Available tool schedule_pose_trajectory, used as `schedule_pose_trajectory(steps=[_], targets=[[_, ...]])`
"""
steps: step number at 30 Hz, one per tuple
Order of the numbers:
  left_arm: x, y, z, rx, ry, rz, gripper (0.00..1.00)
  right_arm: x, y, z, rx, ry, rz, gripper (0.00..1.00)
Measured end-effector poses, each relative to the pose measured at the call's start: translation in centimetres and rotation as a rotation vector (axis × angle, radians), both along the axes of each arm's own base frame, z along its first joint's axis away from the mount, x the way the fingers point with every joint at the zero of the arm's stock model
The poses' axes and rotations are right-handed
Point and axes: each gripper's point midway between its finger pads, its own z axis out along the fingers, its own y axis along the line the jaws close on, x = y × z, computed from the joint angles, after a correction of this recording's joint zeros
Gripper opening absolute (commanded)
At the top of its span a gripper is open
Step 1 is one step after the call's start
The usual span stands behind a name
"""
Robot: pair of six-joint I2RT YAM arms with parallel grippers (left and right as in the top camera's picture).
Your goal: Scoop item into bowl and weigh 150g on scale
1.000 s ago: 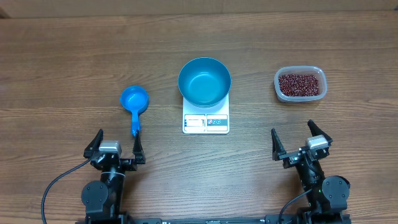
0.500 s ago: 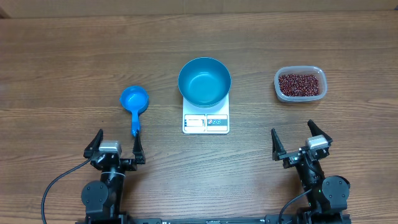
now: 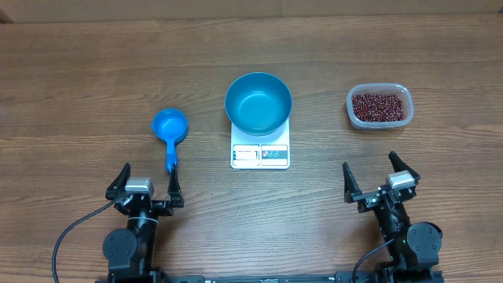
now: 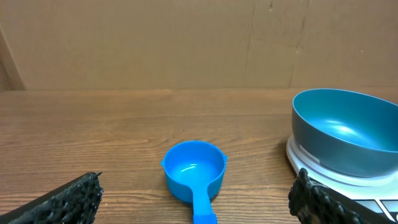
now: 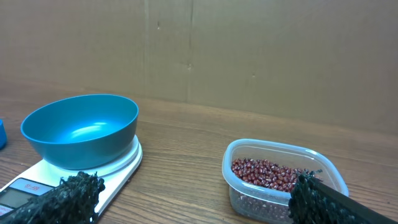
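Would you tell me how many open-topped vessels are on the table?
3: the blue scoop left of the scale, the teal bowl on the scale, the clear tub of beans to its right. None seems hidden.

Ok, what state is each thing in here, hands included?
bowl: empty, sitting on the scale
scale: carrying the bowl, display too small to read
beans: all in the tub
tub: uncovered, partly filled
scoop: empty, open side up, not held
left hand: open, empty
right hand: open, empty
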Motion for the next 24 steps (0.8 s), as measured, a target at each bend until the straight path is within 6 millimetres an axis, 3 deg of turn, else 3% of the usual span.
schedule_pose_trajectory(steps=[17,24], targets=[[-0.9,0.7,-0.7,0.015,0.110,0.042,1.00,0.0,0.0,0.0,0.000,0.000,0.000,1.00],[-1.4,1.4,2.1,0.027,0.136,0.082,1.00,0.0,0.0,0.0,0.000,-0.001,0.000,1.00]])
